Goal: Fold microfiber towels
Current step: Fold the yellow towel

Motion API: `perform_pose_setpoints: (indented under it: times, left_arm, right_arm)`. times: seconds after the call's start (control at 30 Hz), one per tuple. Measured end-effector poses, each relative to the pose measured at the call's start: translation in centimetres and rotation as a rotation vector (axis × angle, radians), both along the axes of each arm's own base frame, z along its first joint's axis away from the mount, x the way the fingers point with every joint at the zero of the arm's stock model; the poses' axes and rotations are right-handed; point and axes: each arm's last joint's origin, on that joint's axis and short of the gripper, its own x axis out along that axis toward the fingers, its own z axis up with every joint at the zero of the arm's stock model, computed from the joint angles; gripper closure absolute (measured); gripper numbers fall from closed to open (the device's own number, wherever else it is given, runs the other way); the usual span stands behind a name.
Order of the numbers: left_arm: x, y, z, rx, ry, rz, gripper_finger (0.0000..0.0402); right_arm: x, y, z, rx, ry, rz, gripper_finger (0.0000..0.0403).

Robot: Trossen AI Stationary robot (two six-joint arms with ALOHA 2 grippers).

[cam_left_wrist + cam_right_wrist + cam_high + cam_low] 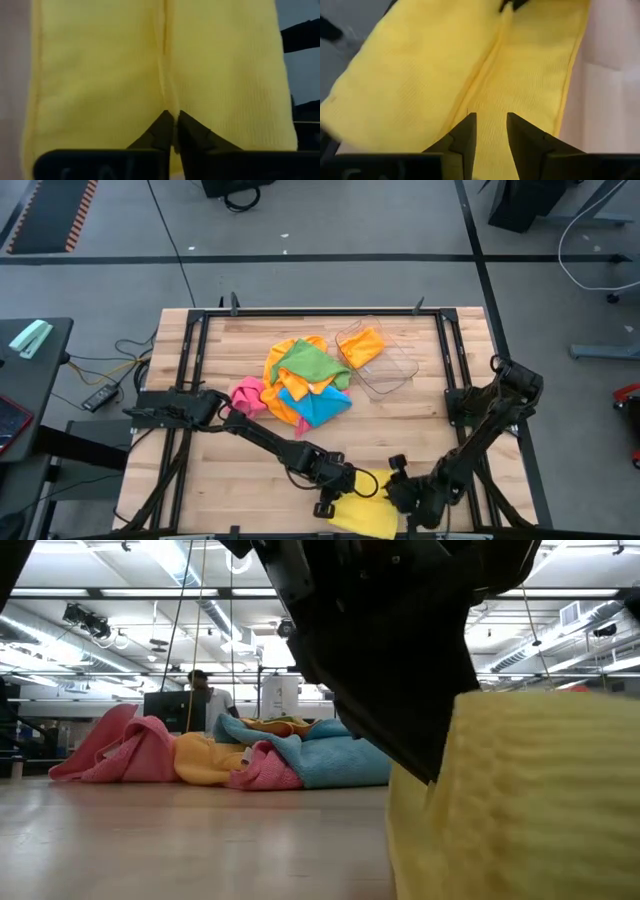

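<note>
Left pincer (173,116): tips pressed together on a ridge of the yellow towel (368,510), at the table's (200,480) near edge.
Right pincer (490,120): just beside the left one, over the same towel, jaws narrowly apart with cloth between them; no clamp visible.
Yellow towel: directly under both pincers, raised at the left one's pinch, with a raised crease down its middle, hanging slightly off the table edge.
Other towels (300,385): heaped well beyond the pincers, mid-table, next to the clear tray (385,365).
Risk: the pinch may catch only one layer, so lifting could undo the crease; pulling outward could drag the towel off the table.
</note>
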Motion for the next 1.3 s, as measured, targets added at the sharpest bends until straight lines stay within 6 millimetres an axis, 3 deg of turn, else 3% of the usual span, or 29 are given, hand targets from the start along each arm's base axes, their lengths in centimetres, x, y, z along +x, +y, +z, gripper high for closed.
perform_pose_setpoints:
  times: [0.1, 0.3, 0.43, 0.7, 1.0, 1.3]
  left_arm:
    - [0.0, -0.2, 0.0, -0.048, 0.023, 0.018, 0.0391]
    - [-0.3, -0.8, 0.0, -0.089, 0.054, 0.057, 0.0350]
    - [-0.3, -1.1, 0.2, -0.116, 0.044, 0.074, 0.0351]
    - [-0.1, -0.9, 0.3, -0.123, 0.036, 0.083, 0.0386]
    - [0.3, -1.0, 0.6, -0.164, -0.004, 0.105, 0.0364]
    - [1.0, 0.0, 0.8, -0.177, -0.036, 0.122, 0.0385]
  right_arm:
    - [0.5, -1.2, -1.1, 0.042, -0.023, -0.018, 0.0301]
    - [1.4, -3.8, -2.6, 0.014, -0.032, -0.050, 0.0326]
    - [1.7, -5.3, -3.4, 0.014, -0.007, -0.083, 0.0341]
    - [2.0, -6.3, -3.6, -0.029, 0.018, -0.092, 0.0356]
    - [2.2, -7.5, -3.9, -0.144, 0.038, -0.119, 0.0357]
    - [3.0, -9.7, -4.1, -0.255, 0.060, -0.181, 0.0357]
